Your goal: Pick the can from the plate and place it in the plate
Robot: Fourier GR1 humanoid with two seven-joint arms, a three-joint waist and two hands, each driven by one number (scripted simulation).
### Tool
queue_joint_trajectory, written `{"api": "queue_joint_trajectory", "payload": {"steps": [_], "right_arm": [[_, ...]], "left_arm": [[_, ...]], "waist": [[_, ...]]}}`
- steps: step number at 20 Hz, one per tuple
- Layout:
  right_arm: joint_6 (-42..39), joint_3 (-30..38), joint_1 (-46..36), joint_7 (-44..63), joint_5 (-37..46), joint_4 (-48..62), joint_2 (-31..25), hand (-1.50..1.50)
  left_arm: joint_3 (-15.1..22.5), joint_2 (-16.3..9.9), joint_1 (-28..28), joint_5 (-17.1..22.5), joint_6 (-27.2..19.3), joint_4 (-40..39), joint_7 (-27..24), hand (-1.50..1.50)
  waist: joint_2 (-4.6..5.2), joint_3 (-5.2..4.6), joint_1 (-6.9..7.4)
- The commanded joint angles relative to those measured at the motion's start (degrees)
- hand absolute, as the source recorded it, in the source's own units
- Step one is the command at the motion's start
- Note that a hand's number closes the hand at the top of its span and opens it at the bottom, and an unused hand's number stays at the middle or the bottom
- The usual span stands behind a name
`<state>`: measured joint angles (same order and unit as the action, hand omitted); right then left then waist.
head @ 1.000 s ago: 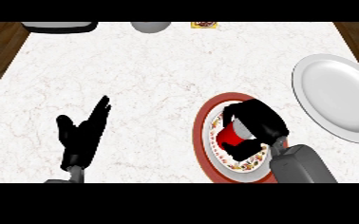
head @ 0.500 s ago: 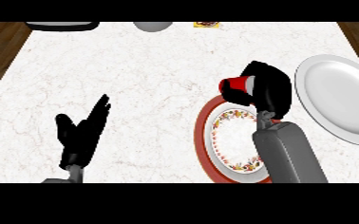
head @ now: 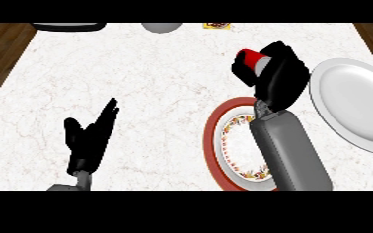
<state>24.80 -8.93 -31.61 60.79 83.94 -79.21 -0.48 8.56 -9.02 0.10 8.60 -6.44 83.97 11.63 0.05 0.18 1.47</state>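
Single head view, steeply above counter (head: 146, 79)

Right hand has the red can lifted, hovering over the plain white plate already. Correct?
Not quite. The right hand does hold the red can, but the head view shows it over bare counter, between the red-rimmed plate and the white plate.

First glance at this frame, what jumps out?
The right hand curled round a red can, up over the counter beyond the red-rimmed patterned plate. A plain white plate sits at the right edge. The left hand rests open at lower left, fingers up.
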Motion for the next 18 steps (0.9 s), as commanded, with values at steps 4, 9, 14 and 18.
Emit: {"api": "queue_joint_trajectory", "payload": {"steps": [4,9,14,18], "right_arm": [[16.3,6.6,4.1,4.5,2.0,-2.3,0.5,1.50],[20.1,13.5,8.7,-1.8,1.4,-2.6,-2.3,1.50],[27.9,21.6,8.1,-5.8,-1.1,5.2,-8.6,1.50],[28.8,25.2,6.5,-13.1,-12.7,11.2,-16.2,1.50]], "left_arm": [[-2.4,-1.0,-1.3,1.8,1.1,-1.9,2.3,0.00],[-2.6,-1.1,1.7,1.5,0.5,0.8,2.2,0.00],[-1.1,0.4,2.2,0.9,1.3,-0.3,0.8,0.00],[-1.6,0.1,1.4,0.9,1.7,1.0,2.1,0.00]], "waist": [[0.12,-0.11,-1.65],[-0.08,-0.14,-1.59],[0.19,-0.12,-1.03],[0.12,-0.11,-0.88]]}}
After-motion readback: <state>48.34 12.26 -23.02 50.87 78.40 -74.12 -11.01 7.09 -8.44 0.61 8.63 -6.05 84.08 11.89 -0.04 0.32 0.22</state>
